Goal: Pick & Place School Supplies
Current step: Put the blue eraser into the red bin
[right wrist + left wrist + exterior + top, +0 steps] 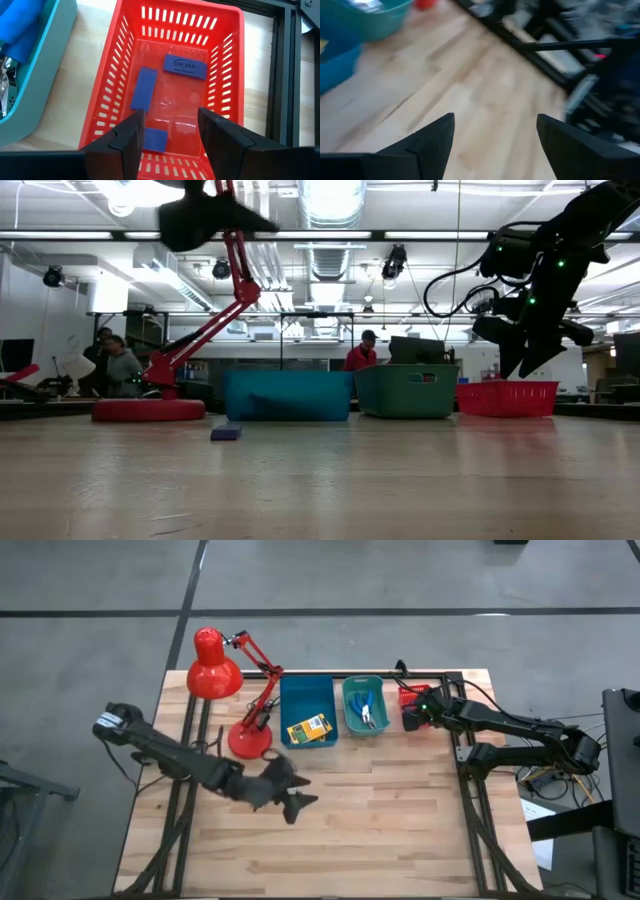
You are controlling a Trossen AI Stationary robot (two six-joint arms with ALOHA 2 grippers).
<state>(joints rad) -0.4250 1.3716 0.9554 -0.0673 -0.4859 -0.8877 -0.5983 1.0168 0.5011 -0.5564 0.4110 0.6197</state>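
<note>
Right wrist view showed the right gripper (167, 127) hovering empty, jaws apart, over the red bin (230, 75) holding three erasers (144, 89), so fetching the last eraser (226, 433) from the table (400, 830) seemingly came next.

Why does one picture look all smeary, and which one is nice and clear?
The left wrist view is smeared: the teal bin and the table streak past the left gripper. The right wrist view is crisp: every slot in the red basket shows, with a glare spot on its floor.
</note>
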